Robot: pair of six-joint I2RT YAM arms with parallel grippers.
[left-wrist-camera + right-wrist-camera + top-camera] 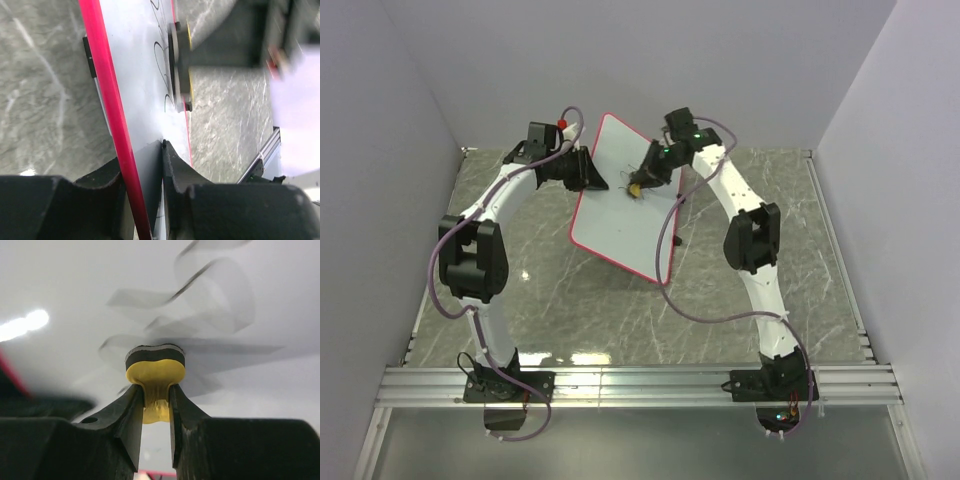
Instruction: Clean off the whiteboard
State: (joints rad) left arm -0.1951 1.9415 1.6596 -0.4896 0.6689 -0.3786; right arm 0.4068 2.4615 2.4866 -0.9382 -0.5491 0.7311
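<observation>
The whiteboard (pixel 625 215), white with a red-pink rim, stands tilted on the table's middle. My left gripper (pixel 592 170) is shut on its left edge; in the left wrist view the red rim (pixel 107 100) runs between my jaws (pixel 150 165). My right gripper (pixel 642 182) is shut on the yellow bone-shaped eraser (pixel 634 189), which is against the board's face. In the right wrist view the eraser (pixel 155 371) sits with its black felt side on the board, amid black scribbles (pixel 210 285). The left wrist view shows the eraser (pixel 181 65) edge-on over curved black marks.
The grey marble tabletop (pixel 550 300) lies around the board. White walls close in the back and sides. An aluminium rail (pixel 640 385) carries both arm bases at the near edge. A purple cable (pixel 665 250) hangs across the board's right side.
</observation>
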